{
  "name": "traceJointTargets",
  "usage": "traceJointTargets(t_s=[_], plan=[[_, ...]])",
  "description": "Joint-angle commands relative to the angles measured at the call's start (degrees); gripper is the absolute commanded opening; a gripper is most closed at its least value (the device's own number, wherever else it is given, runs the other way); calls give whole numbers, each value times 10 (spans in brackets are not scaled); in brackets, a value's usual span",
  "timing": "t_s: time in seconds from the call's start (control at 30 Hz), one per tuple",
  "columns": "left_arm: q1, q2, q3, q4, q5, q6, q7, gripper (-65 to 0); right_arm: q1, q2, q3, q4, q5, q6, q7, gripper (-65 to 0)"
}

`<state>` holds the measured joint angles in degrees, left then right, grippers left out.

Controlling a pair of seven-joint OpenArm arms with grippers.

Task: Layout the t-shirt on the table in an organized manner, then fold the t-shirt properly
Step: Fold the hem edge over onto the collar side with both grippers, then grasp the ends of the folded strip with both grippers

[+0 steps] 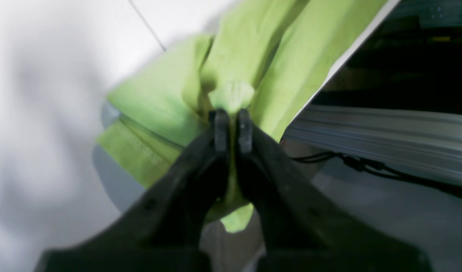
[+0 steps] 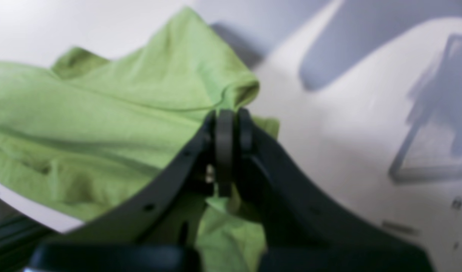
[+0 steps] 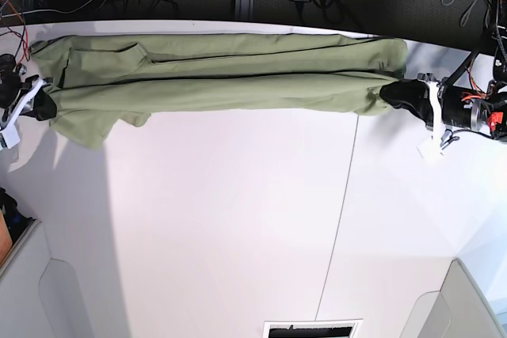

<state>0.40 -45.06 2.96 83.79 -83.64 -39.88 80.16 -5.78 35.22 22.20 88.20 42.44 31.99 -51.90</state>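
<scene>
The t-shirt (image 3: 222, 81) lies stretched as a long, narrow band along the 12 o'clock edge of the table (image 3: 238, 219), running from 9 o'clock to 3 o'clock in the base view, with one sleeve drooping near the 9 o'clock end. The left gripper (image 1: 232, 128) has its jaws closed on a bunched pinch of the cloth, a tuft showing beyond the tips; in the base view this arm sits at 3 o'clock. The right gripper (image 2: 231, 130) is likewise closed on a fold of the fabric at the 9 o'clock end. Judged step: the layout phase, with the garment pulled taut between both arms but still doubled over and creased, not spread flat. The next move appears to call for opening both grippers to let go of the cloth.
</scene>
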Motion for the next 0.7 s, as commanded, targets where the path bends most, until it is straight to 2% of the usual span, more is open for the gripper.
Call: traceJointTargets(t_s=[0.0,0.1,0.17,0.27,0.3,0.33,0.5,0.67], plan=[[1,-13,-6,8,-14,-1,-2,-650,-5,14,7,8,6,4,6,-650],[17,-10,-6,8,-14,-1,-2,-627,-28,11,7,8,7,4,6,-650],[23,-3,-6,8,-14,-1,-2,-551,-38,8,7,8,6,4,6,-644],[27,5,-6,7,-3,-1,-8,-408,-43,8,7,8,4,3,7,-400],[27,6,-6,7,7,-1,-17,-374,-43,8,7,8,4,3,7,-353],[26,6,-6,7,15,-1,-26,-362,-42,8,10,9,5,3,10,-335],[26,6,-37,7,14,-1,-30,-362,-42,8,53,31,7,2,20,-335],[27,6,-136,7,-14,-1,-19,-362,-43,8,132,58,21,1,10,-335]])
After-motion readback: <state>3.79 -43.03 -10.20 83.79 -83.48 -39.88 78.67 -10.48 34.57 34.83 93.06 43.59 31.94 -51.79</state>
